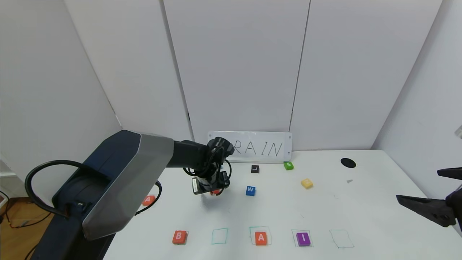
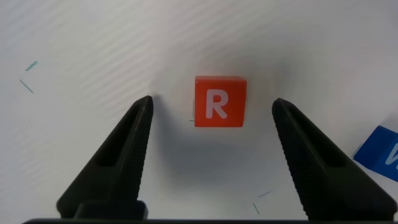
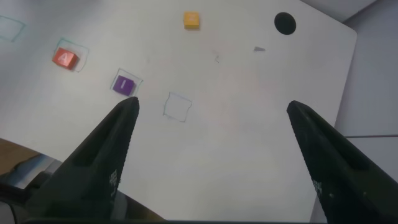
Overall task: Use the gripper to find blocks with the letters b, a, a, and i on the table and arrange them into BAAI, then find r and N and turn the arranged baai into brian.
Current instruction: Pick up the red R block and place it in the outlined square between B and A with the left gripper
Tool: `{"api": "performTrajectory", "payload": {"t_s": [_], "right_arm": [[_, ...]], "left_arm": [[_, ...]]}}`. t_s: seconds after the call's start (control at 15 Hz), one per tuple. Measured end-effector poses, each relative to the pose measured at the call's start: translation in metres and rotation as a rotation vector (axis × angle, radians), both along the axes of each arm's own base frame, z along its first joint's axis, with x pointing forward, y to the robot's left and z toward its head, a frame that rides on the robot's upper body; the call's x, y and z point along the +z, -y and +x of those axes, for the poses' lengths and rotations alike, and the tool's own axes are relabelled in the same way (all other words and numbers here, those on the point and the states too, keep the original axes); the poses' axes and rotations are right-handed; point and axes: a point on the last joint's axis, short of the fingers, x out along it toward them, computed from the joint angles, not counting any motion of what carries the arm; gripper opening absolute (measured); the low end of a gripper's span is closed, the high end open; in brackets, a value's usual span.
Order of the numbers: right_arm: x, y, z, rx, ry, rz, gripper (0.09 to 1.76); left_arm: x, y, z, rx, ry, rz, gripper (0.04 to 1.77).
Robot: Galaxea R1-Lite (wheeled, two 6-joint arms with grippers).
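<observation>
The orange R block [image 2: 219,101] lies flat on the white table [image 1: 361,216], directly below my open left gripper [image 2: 213,102], between its two fingers and touching neither. In the head view this gripper [image 1: 213,189] hovers at mid-table, mostly hiding the R block [image 1: 216,192]. Along the front row stand the orange B [image 1: 179,237], an orange A [image 1: 261,238] and the purple I [image 1: 303,238]. A second orange A [image 1: 148,200] shows partly behind my left arm. The pale yellow N block [image 1: 306,183] lies at the right middle. My right gripper [image 1: 418,185] is open and empty at the right edge.
A blue W block [image 1: 250,190] lies just right of the left gripper. A black L block [image 1: 255,169] and a green S block [image 1: 288,165] sit near the BRAIN sign [image 1: 260,148]. Empty green outlines [image 1: 219,236] [image 1: 341,238] lie between the B and the A and right of the I. A black hole [image 1: 348,163] is at the back right.
</observation>
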Motion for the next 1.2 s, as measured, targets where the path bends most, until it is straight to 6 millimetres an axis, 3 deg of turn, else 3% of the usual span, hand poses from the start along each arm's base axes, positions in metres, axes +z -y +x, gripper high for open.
{"api": "performTrajectory", "payload": {"t_s": [0.33,0.4,1.2], "right_arm": [[-0.0005,-0.0009,-0.0008,0.007,-0.001,-0.001,1.71],[-0.0004,-0.0011,-0.0009,0.009,0.000,-0.001,1.71],[-0.0020,-0.0028,-0.0018,0.009,-0.002,-0.013,1.71]], "left_arm": [[-0.0003,0.0001,0.0002,-0.001,0.000,0.001,0.74],[-0.0005,0.0000,0.0005,0.000,0.001,0.001,0.48],[0.0017,-0.0002,-0.0006,-0.001,-0.002,-0.003,0.48]]}}
